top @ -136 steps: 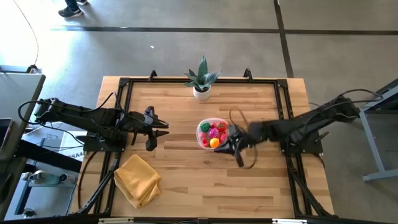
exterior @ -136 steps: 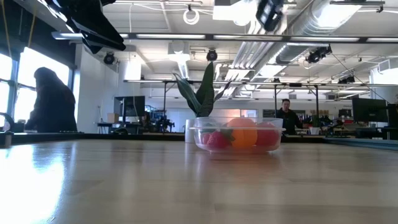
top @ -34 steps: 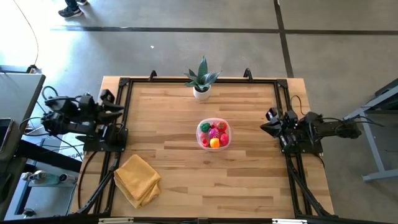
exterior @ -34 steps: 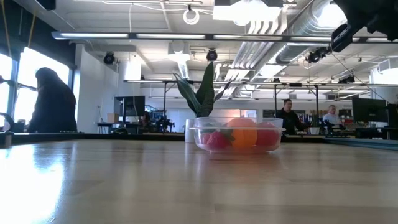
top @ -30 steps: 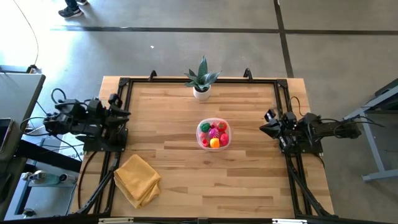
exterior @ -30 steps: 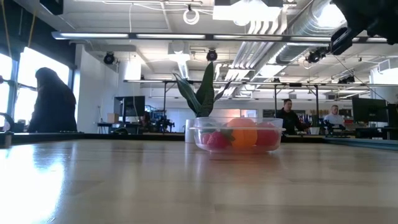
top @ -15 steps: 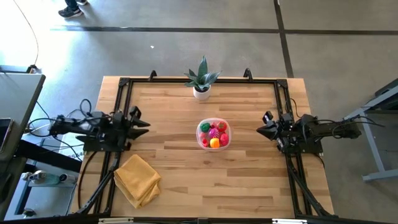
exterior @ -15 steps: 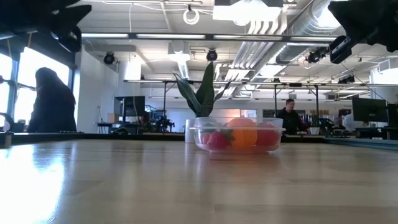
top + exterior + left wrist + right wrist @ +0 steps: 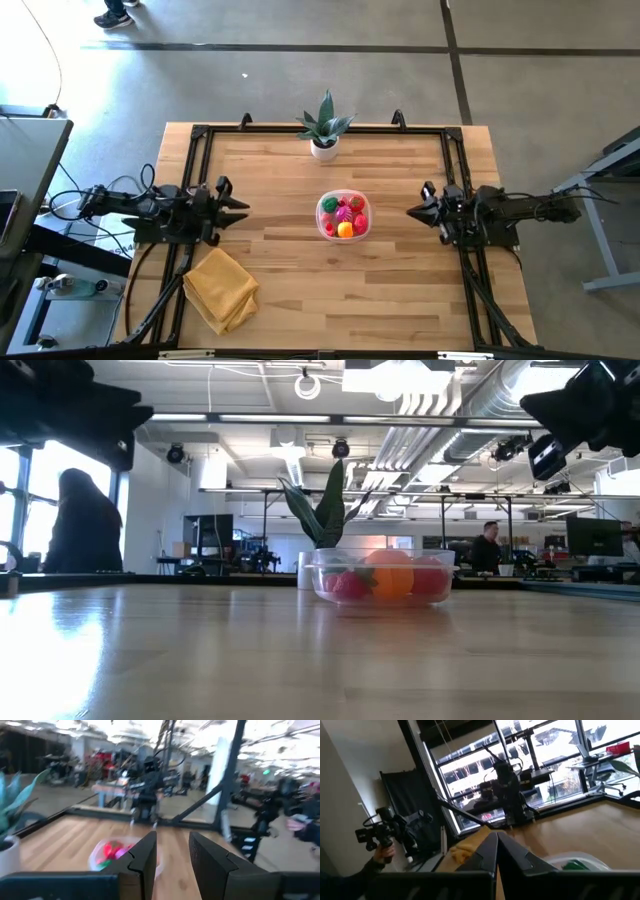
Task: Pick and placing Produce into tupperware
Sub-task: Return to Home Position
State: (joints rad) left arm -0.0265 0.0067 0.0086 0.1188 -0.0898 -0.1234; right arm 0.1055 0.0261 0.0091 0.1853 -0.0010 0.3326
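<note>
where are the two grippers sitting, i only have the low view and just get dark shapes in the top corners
Observer: From above, the left gripper is at the left edge of the table and the right gripper is at its right edge. Both point at the tupperware in the middle, well apart from it.
Operator: are they holding anything
Observer: No. The left wrist view shows its fingers open with nothing between them. The right wrist view shows that arm's fingers shut together, empty.
Operator: any produce outside the tub
Observer: None that I can see from above. The produce all lies inside the tupperware.
</note>
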